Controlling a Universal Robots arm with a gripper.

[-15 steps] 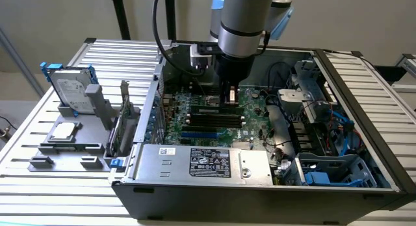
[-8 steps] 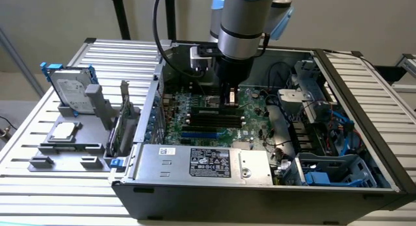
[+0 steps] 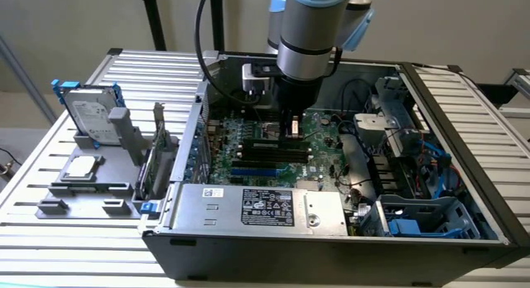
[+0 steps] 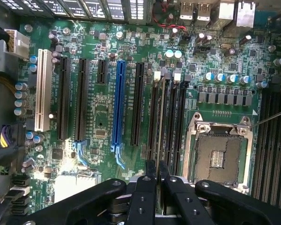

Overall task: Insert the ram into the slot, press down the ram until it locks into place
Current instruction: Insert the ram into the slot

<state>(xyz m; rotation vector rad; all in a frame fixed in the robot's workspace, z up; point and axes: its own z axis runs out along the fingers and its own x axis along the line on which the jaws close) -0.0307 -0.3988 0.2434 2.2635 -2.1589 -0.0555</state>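
Outside the computer case [image 3: 331, 251], at the exterior view's left, a hard drive [image 3: 89, 114] stands upright in a grey holder [image 3: 74, 195] on the slatted tabletop [image 3: 49, 263]. A silver power supply [image 3: 257, 204] lies inside the case along its near wall. Behind it, the green motherboard [image 3: 228, 145] covers the case floor. The arm reaches down into the middle of the case, and the gripper [image 3: 291, 131] hangs just above the board. In the wrist view the gripper [image 4: 157, 171] has its jaws drawn almost together, pinched on one end of the ram [image 4: 160, 117]. The ram is seen edge-on as a thin strip. It runs lengthwise among the black memory slots [image 4: 172, 117] in the middle of the case, between the blue slot [image 4: 118, 103] and the empty processor socket [image 4: 218, 157]. It lines up with one of these slots, but I cannot tell whether it is seated or only resting on top. At the exterior view's right of the case sit drive bays with blue cables [image 3: 431, 157].
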